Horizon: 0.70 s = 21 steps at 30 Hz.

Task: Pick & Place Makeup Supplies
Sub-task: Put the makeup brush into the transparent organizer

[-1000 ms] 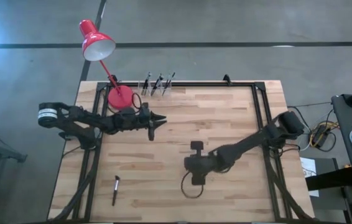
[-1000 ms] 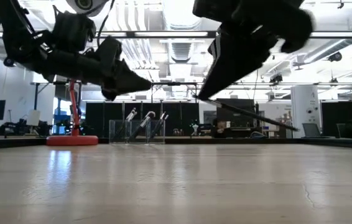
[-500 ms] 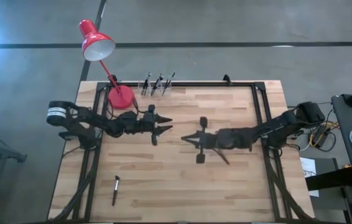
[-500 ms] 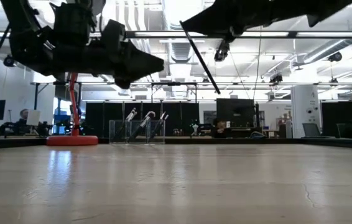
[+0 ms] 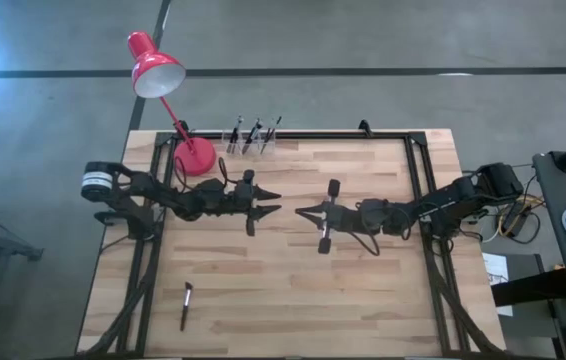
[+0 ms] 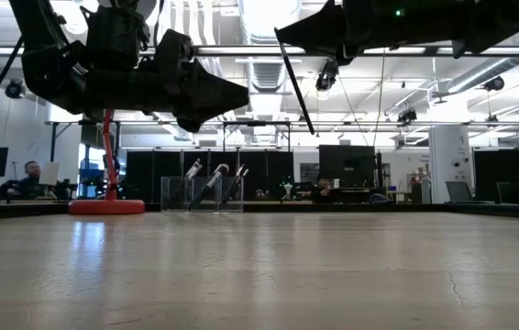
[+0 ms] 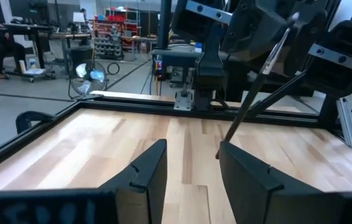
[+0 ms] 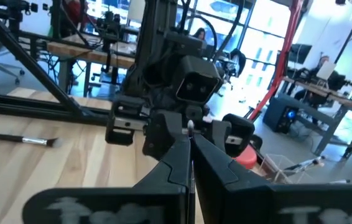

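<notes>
1. Above mid-table, on the lamp side: left gripper (image 5: 271, 200), raised off the wood, fingers (image 7: 148, 171) partly open, nothing between them.
2. Facing it, tip to tip with a small gap: right gripper (image 5: 300, 211), also raised, fingers (image 8: 170, 165) pressed together on a brush (image 6: 298, 87).
3. Gripped at its upper end; hanging slantwise below the right gripper, lower end well clear of the table (image 5: 363, 310).
4. From the left wrist view: same brush (image 7: 257, 87) as a thin dark rod slanting down in front of the right arm, lower end in line with the gap between the open left fingers. Cannot tell which end carries the bristles.
5. Near the table's front left corner: a second brush (image 5: 186, 303), flat on the wood, well apart from both grippers. Same one in the right wrist view (image 8: 20, 139), dark handle, pale ferrule, dark tip.
6. At the back edge, just beside the lamp base: a clear holder (image 5: 251, 135) with several more brushes leaning in it, tips upward in the low view (image 6: 206, 188).
7. At the back left corner: a red lamp (image 5: 158, 70), round base on the table, shade leaning out past the edge.
8. Beyond the table, in the room: people seated at desks, far off.
</notes>
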{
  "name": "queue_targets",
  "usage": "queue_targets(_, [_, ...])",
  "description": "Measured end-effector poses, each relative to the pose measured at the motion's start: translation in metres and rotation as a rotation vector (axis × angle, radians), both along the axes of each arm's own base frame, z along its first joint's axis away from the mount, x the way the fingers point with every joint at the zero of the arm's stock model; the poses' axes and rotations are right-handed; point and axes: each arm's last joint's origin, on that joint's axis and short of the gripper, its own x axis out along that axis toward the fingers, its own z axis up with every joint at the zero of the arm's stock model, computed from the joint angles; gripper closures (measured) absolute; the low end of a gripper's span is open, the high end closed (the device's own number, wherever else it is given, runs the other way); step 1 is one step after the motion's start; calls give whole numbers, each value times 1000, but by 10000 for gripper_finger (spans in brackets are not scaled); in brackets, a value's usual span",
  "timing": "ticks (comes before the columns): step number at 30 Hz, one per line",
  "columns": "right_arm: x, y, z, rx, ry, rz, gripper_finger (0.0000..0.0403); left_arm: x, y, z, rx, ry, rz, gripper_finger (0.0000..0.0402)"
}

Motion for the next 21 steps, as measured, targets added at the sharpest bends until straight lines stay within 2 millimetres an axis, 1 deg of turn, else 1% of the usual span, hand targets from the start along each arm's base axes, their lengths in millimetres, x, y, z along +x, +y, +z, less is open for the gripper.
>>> queue_targets(4, [1,-1,3,-26,-20,-4,394,0,0,-1,-3,5,1,262])
queue_targets(12, [3,-8,11,3,-83,-28,394,0,0,-1,1,5,3,262])
queue_targets(21, [1,-10,8,-2,-90,-39,394,0,0,-1,5,5,9,262])
